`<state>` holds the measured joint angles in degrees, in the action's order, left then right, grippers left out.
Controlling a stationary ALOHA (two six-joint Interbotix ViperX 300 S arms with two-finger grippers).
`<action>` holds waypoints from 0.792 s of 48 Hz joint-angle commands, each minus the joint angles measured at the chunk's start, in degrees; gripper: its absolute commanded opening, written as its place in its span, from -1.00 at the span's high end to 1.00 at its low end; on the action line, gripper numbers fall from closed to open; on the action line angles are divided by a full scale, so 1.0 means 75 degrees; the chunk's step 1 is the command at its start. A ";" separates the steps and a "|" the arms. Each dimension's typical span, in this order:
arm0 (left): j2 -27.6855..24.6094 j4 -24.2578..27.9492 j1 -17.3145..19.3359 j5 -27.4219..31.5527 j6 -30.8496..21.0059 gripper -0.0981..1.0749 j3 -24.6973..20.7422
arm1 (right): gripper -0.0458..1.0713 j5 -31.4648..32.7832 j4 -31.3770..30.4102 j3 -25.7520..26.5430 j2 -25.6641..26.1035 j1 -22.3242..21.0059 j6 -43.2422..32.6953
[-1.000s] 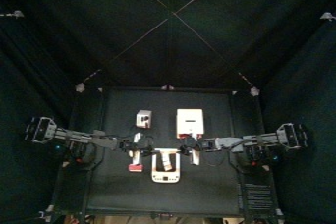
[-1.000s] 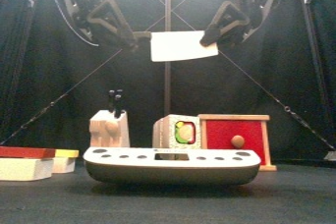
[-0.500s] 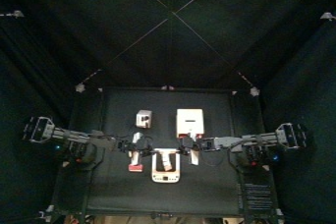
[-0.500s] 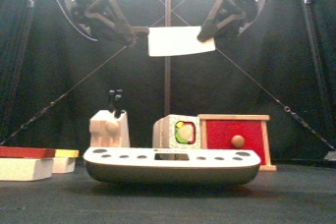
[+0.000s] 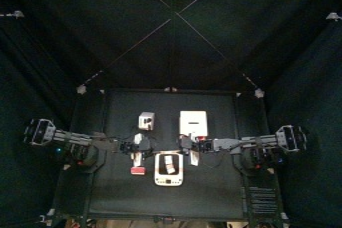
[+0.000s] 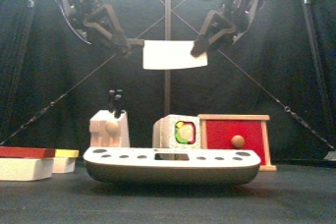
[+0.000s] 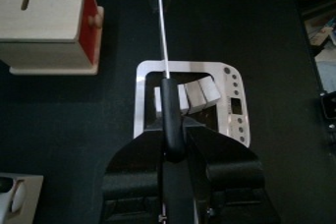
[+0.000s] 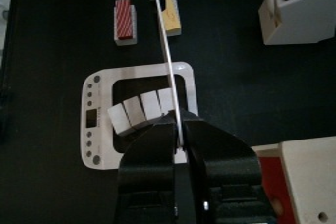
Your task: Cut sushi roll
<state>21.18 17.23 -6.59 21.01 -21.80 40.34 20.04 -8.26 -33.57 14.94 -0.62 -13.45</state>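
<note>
Both tools hang high over the desk (image 6: 296, 177). The left tool (image 6: 130, 43) holds the black handle of a knife and the right tool (image 6: 199, 47) pinches the far end of its flat white blade (image 6: 174, 55), jaws closed tight on it (each wrist view shows it as just a thin line). The blade is up in the air, well above the white board (image 6: 171, 159). The sushi roll (image 8: 138, 110) lies on the board (image 8: 98, 120), right under the blade. A red box (image 6: 237, 140) stands behind the board.
</note>
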 commanded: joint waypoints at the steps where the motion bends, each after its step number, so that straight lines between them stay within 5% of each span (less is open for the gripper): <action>1: 0.0047 0.0891 -0.0316 0.0141 -0.0656 0.13 -0.0211 | 0.57 -0.0035 -0.0410 0.0059 0.0176 0.0000 -0.0305; 18: -0.0012 0.3984 -0.0949 0.0000 -0.4219 0.13 0.0375 | 0.57 -0.0105 -0.2180 -0.0199 0.0094 0.0363 -0.2121; 26: -0.0059 0.4734 -0.0973 -0.0258 -0.4957 0.13 0.0574 | 0.57 -0.0316 -0.2965 -0.0457 0.0059 0.0469 -0.3105; 38: -0.0551 0.4805 -0.0973 -0.0516 -0.5039 0.12 0.0633 | 0.57 -0.0680 -0.4020 -0.0973 -0.0164 0.0668 -0.4758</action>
<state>18.11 53.09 -13.18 17.40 -59.41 45.44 15.21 -35.33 -40.08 13.45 4.39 -46.05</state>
